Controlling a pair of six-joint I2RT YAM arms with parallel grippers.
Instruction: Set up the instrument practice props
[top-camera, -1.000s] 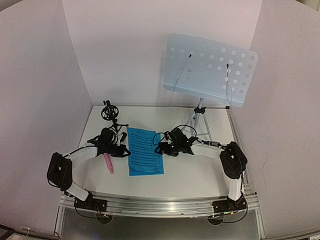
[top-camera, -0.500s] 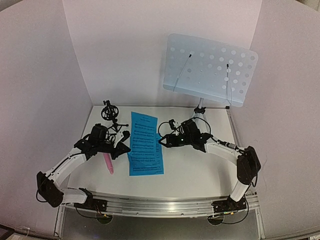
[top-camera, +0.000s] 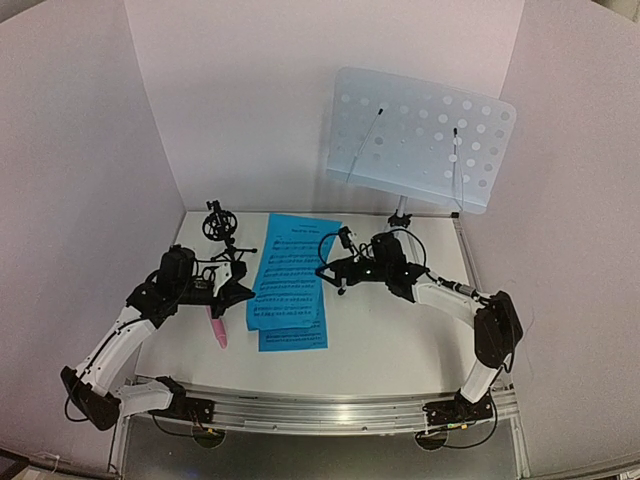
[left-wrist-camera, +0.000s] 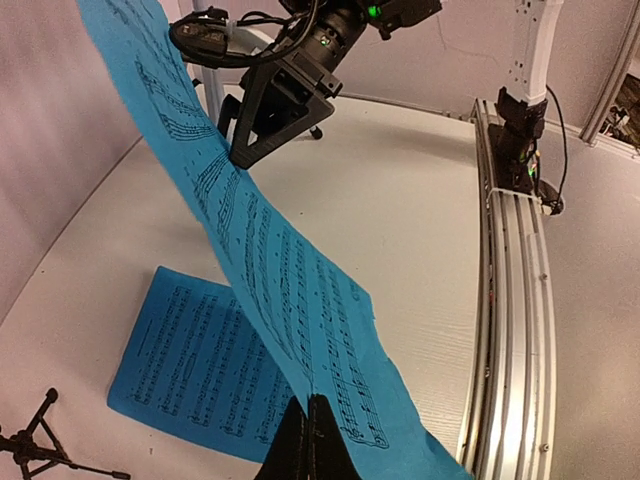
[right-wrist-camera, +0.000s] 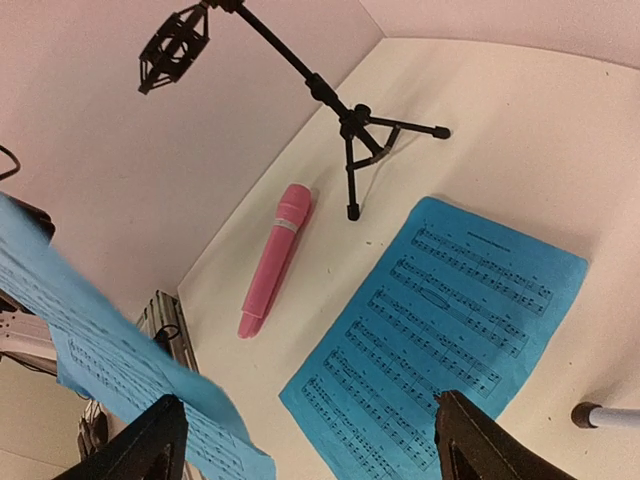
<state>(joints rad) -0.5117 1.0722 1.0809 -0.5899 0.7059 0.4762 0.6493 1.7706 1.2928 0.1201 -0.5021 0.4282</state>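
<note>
My left gripper (top-camera: 240, 292) is shut on the edge of one blue sheet-music page (top-camera: 290, 265) and holds it raised and curved above the table; the pinch shows in the left wrist view (left-wrist-camera: 310, 432). The second blue page (top-camera: 300, 337) lies flat on the table beneath it, also in the right wrist view (right-wrist-camera: 440, 330). My right gripper (top-camera: 333, 277) is open and empty, hovering beside the raised page's right edge (right-wrist-camera: 315, 445). The pink microphone (top-camera: 215, 330) lies on the table at the left. The black tripod mic holder (top-camera: 220, 225) stands behind it. The pale blue music stand (top-camera: 420, 140) stands at the back right.
The stand's silver tripod legs (top-camera: 400, 240) spread just behind my right arm. White walls close in the table on three sides. A metal rail (top-camera: 320, 410) runs along the near edge, also in the left wrist view (left-wrist-camera: 510, 330).
My left gripper has lifted one blue page off the other and drawn back to the left. My right gripper has risen and moved toward the back.
</note>
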